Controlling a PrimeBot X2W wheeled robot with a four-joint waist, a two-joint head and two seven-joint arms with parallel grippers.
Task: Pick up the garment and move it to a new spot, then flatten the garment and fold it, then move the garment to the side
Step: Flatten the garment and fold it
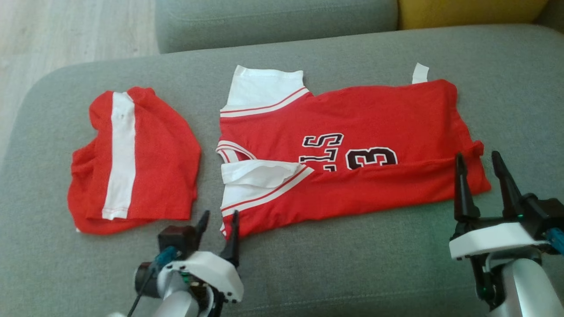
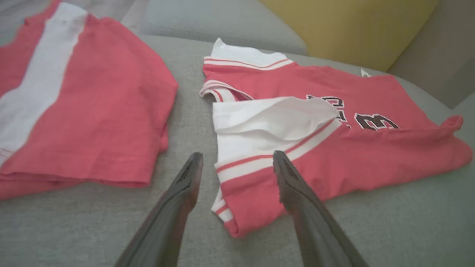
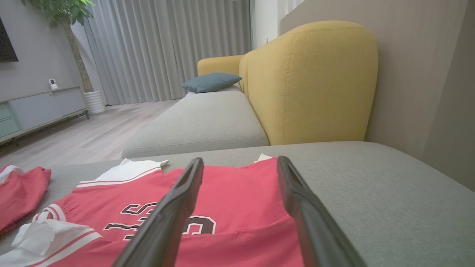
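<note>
Item: red short-sleeved jersey (image 1: 374, 110) with white striped sleeves and black numerals. It lies spread lengthwise across the middle of the head view, collar end to the left and hem to the right. Its near long edge is folded up over the lower part of the numerals. One white sleeve lies creased over the chest.

Item: red folded garment (image 1: 145, 163) with a white stripe, centre left of the head view. It lies just beside the jersey's collar end, with a strip of bare cushion between them.

Support: grey fabric sofa seat (image 1: 352, 264), bearing both garments. A yellow upholstered backrest (image 1: 467, 11) shows at the upper right.

Left gripper (image 1: 220, 214): lower left of centre in the head view, jaws open. In the left wrist view its two dark fingers flank the jersey's near sleeve corner; they are not touching it.

Right gripper (image 1: 477, 155): right edge of the head view, jaws open, fingertips over the jersey's hem corner.
</note>
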